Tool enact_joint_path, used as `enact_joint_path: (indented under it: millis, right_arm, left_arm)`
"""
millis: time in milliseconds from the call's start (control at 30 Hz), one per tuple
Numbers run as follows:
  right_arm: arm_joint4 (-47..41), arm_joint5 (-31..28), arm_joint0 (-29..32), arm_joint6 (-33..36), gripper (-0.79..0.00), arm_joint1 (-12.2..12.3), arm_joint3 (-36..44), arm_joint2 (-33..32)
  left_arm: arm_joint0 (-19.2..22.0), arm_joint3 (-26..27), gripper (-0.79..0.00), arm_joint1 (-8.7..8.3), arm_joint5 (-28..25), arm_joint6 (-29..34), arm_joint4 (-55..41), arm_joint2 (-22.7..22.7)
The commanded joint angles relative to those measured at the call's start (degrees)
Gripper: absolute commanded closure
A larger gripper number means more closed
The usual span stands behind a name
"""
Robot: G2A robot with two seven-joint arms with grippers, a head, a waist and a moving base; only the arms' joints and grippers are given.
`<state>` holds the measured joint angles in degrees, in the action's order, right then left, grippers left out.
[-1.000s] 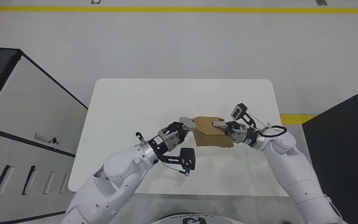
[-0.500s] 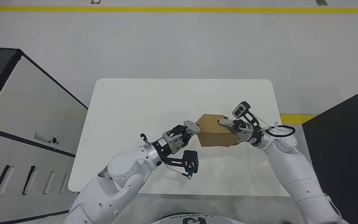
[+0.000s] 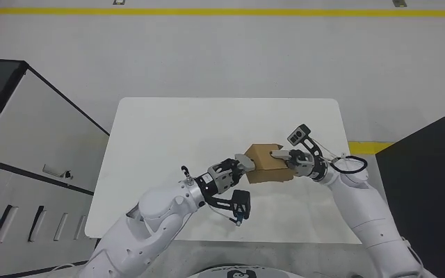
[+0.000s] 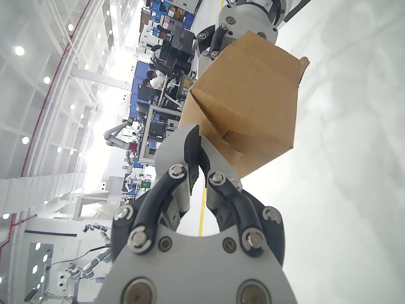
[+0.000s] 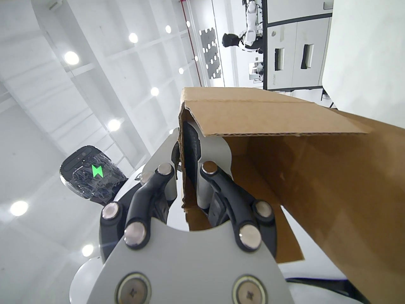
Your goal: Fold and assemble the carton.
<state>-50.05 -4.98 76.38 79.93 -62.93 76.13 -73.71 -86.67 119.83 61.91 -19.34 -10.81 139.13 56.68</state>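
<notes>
Floor: smooth pale grey, crossed at the far side by a straight yellow line.
Table: white, matt, rectangular with rounded corners, standing on that floor.
Cabinet: grey, boxy with dark edges, just off the table's left side in the top view.
Dark panel: flat and black, off the table's right side.
Arms: glossy white shells with black joints. The left arm and the right arm come in from the near edge and meet at the carton.
Carton: plain brown corrugated cardboard, opened into a squared box shape with crisp creased edges.
Carton place: over the right-centre of the table, held between the two arms. Whether its underside touches the table cannot be told.
Carton end, right wrist view: the carton is open toward the camera, its rough brown inside showing, with one flap bent across and its fluted cut edge exposed.
Carton end, left wrist view: the carton shows smooth outer panels and a small flap bent in at the near corner.
Right jaws: closed onto a thin cardboard wall at the carton's open end, which stands clamped between the ribbed black pad and the grey fingers.
Left jaws: drawn together, toothed black pads meeting, grey fingers with their tips against the carton's near corner by the bent flap.
Wrist camera: small black block riding above the right jaws.
</notes>
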Motion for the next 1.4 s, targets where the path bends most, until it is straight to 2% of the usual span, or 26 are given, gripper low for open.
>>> enact_joint_path:
  millis: [0, 400, 733, 1367]
  right_arm:
    - [0.0, -1.1, 0.0, 0.0, 0.000, 0.0, 0.0, -0.2]
    - [0.9, -3.3, 0.8, -2.3, 0.000, 0.0, 1.8, -0.5]
    - [0.5, -6.4, 1.1, -0.5, 0.000, 0.1, 2.3, -1.4]
    - [1.0, -6.4, 0.6, 2.2, 0.000, 0.0, 2.4, -0.3]
  left_arm:
    - [0.2, -0.2, 0.000, 0.06, 0.0, 0.1, -0.7, 0.1]
    - [0.1, -0.4, 0.000, 0.07, 0.5, -1.0, -2.3, 0.5]
    - [0.2, -0.5, 0.000, -0.26, 0.3, -4.4, -1.0, 0.7]
    - [1.8, -1.3, 0.000, 0.01, -0.6, -5.0, -0.3, -1.8]
